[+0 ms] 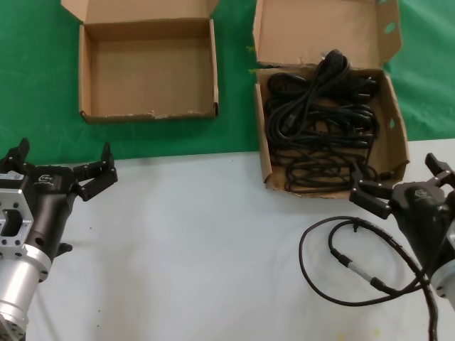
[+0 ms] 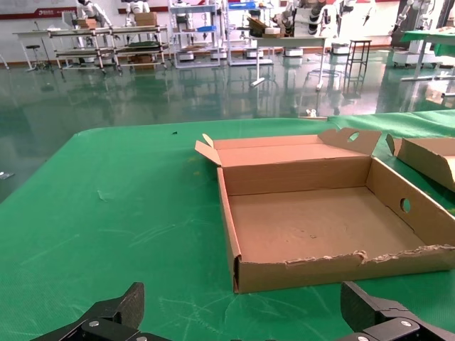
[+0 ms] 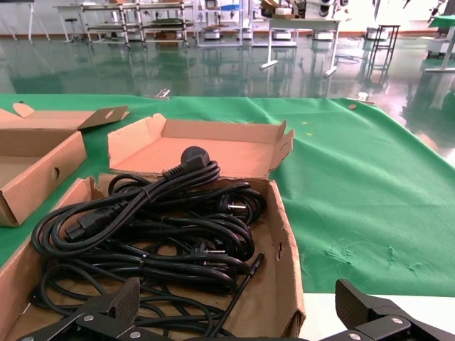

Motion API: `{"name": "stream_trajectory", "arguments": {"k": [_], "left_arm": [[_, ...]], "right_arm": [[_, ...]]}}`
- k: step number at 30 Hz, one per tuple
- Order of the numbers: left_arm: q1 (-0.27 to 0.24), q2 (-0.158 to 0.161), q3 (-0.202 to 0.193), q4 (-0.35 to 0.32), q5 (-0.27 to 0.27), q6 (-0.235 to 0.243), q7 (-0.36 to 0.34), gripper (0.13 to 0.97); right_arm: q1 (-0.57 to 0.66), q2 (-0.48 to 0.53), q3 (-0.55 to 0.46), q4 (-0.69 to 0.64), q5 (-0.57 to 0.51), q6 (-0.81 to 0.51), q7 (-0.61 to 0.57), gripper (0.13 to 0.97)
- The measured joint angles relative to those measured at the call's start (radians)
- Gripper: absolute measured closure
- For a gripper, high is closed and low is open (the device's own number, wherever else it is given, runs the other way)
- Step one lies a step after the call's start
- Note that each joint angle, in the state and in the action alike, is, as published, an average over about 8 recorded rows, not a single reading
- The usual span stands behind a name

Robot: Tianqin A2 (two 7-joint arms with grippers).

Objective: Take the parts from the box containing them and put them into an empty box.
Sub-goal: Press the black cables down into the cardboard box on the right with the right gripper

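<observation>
The black power cords lie coiled in the larger brown box at the back right, whose lid flap has oval holes. The smaller shallow brown box stands empty at the back left. My left gripper is open and empty over the white table, short of the empty box. My right gripper is open and empty at the near right corner of the cord box. In the right wrist view the cords lie just beyond its open gripper. In the left wrist view the gripper hangs over green cloth.
A thin black cable with a silver connector loops on the white table by my right arm. The empty box stands on green cloth behind the white table; the cord box lies partly on the white table. The cord box's near wall rises before the right gripper.
</observation>
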Motion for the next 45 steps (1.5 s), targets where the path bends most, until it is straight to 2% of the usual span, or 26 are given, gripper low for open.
{"name": "stream_trajectory", "arguments": {"k": [22, 31, 40, 45], "left_arm": [[0.000, 0.000, 0.000, 0.000, 0.000, 0.000, 0.000, 0.140], [0.000, 0.000, 0.000, 0.000, 0.000, 0.000, 0.000, 0.205], [0.000, 0.000, 0.000, 0.000, 0.000, 0.000, 0.000, 0.336], [0.000, 0.000, 0.000, 0.000, 0.000, 0.000, 0.000, 0.458]], "right_arm": [[0.000, 0.000, 0.000, 0.000, 0.000, 0.000, 0.000, 0.129], [0.000, -0.001, 0.001, 0.000, -0.001, -0.001, -0.001, 0.129], [-0.013, -0.014, 0.023, 0.017, -0.025, -0.032, -0.038, 0.129], [-0.011, 0.029, 0.020, 0.048, -0.052, -0.076, -0.080, 0.129]]}}
